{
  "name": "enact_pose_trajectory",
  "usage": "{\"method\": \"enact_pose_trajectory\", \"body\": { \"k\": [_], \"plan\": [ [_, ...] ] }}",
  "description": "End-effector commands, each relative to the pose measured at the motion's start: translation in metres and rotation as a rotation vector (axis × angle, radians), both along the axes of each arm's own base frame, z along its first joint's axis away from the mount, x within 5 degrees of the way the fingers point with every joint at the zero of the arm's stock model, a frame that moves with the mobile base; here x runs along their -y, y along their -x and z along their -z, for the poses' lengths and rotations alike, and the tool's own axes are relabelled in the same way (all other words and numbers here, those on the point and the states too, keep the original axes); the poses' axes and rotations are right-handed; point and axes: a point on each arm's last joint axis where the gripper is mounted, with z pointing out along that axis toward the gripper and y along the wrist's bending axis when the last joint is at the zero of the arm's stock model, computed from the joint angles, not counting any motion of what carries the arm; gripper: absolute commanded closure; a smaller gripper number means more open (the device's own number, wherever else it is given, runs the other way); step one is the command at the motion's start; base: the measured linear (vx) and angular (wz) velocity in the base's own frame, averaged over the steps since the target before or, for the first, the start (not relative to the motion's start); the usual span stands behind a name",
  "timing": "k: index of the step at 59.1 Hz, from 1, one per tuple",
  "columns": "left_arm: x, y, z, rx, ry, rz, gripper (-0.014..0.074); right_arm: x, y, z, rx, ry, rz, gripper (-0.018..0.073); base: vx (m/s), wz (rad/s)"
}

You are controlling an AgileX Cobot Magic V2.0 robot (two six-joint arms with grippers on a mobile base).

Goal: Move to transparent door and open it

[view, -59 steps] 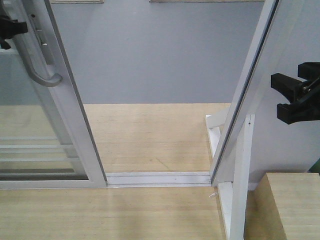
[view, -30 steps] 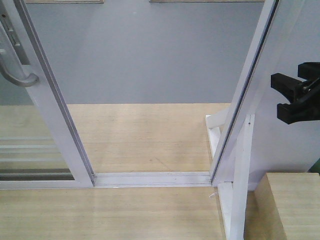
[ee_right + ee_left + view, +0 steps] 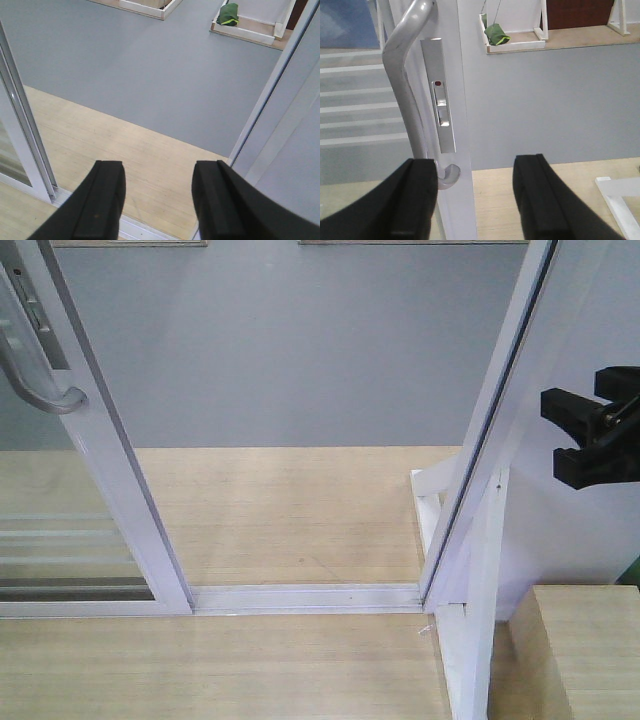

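The transparent door stands at the left, its white rail slanting and a curved grey handle near the top. An open gap lies between it and the slanted white post. In the left wrist view the handle and a lock plate are close ahead on the door's rail. My left gripper is open; its left finger covers the handle's lower end, and the rail runs between the fingers. My right gripper hangs open right of the post, over the wooden floor, holding nothing.
A white floor track crosses the gap. A white brace frame and a wooden box stand at the lower right. Grey floor lies beyond, with a green thing on a framed platform far off.
The door has slid left, widening the gap, then eased slightly back. My left gripper, seen by the handle one second ago, has left the front view. The right gripper stays put.
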Motion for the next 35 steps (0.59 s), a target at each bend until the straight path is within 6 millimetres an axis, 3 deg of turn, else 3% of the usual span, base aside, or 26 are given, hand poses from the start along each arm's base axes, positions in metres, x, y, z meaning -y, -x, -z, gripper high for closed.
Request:
{"method": "enact_pose_trajectory", "body": {
  "k": [1, 6, 17, 23, 31, 35],
  "plan": [
    [-0.005, 0.000, -0.015, 0.085, 0.006, -0.057, 0.0125, 0.003, -0.002, -0.016, 0.101, -0.021, 0.030, 0.0174, 0.00, 0.00],
    [-0.005, 0.001, -0.017, 0.104, 0.004, -0.071, 0.0125, 0.003, -0.002, -0.016, 0.101, -0.021, 0.030, 0.0174, 0.00, 0.00],
    [0.008, 0.028, -0.032, 0.149, -0.011, 0.008, 0.0162, 0.003, -0.002, -0.016, 0.100, -0.021, 0.030, 0.0174, 0.00, 0.00],
    [0.014, 0.041, -0.028, 0.153, -0.011, 0.034, 0.0288, 0.003, -0.002, -0.016, 0.101, -0.022, 0.030, 0.0174, 0.00, 0.00],
    [0.024, 0.067, 0.008, 0.142, 0.034, 0.051, 0.0596, 0.003, -0.002, -0.016, 0.101, -0.022, 0.030, 0.0174, 0.00, 0.00],
    [0.027, 0.080, 0.029, 0.164, 0.061, 0.038, 0.0605, 0.003, -0.002, -0.016, 0.101, -0.022, 0.030, 0.0174, 0.00, 0.00]
  ]
}}
